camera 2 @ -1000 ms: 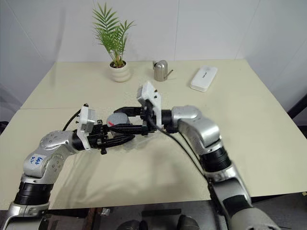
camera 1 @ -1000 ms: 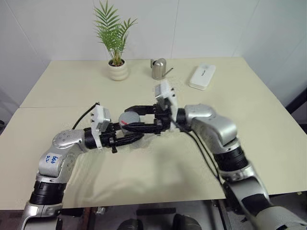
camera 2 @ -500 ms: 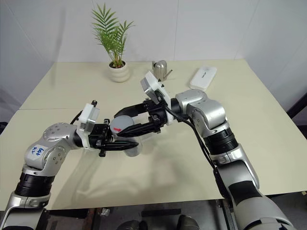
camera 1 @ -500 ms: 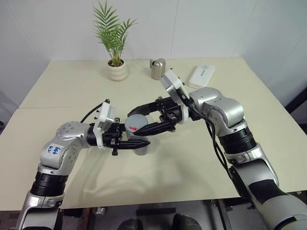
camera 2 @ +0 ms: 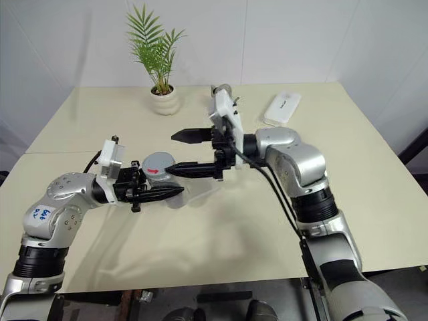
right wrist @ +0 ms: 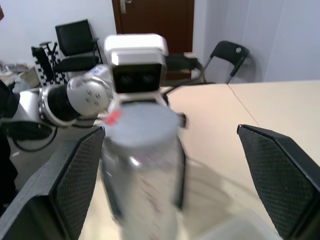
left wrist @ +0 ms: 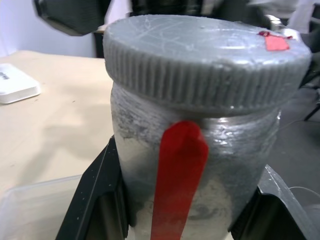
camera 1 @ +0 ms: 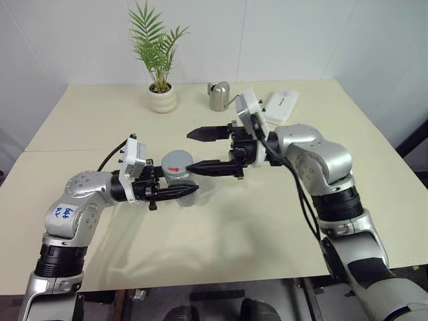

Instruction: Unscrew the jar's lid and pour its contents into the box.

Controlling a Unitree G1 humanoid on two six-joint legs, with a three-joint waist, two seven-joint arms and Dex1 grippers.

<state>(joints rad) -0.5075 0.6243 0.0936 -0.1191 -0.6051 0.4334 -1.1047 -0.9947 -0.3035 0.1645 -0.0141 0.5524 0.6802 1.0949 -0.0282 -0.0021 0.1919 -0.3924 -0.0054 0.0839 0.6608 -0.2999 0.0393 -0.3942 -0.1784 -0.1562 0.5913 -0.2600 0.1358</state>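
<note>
My left gripper (camera 1: 182, 192) is shut on the jar (left wrist: 230, 150), a silvery cylinder with a red strip down its side, and holds it upright above the table. The grey lid (camera 1: 177, 162) with a red mark sits on top of the jar. My right gripper (camera 1: 190, 151) reaches in level from the right and is open. Its fingers (right wrist: 77, 180) stand wide just to the right of the lid (right wrist: 142, 125), apart from it. The clear box (left wrist: 30, 210) lies on the table just below and beside the jar. The contents are hidden inside the jar.
At the back of the beige table (camera 1: 87, 120) stand a potted palm (camera 1: 160, 67), a steel watering can (camera 1: 219, 95) and a flat white case (camera 1: 281, 103). The table's near edge runs just in front of both arms.
My right gripper was shut on the lid and has opened wide off it. The lid stays on the jar, still held by my left gripper. The camera view has shifted a little.
</note>
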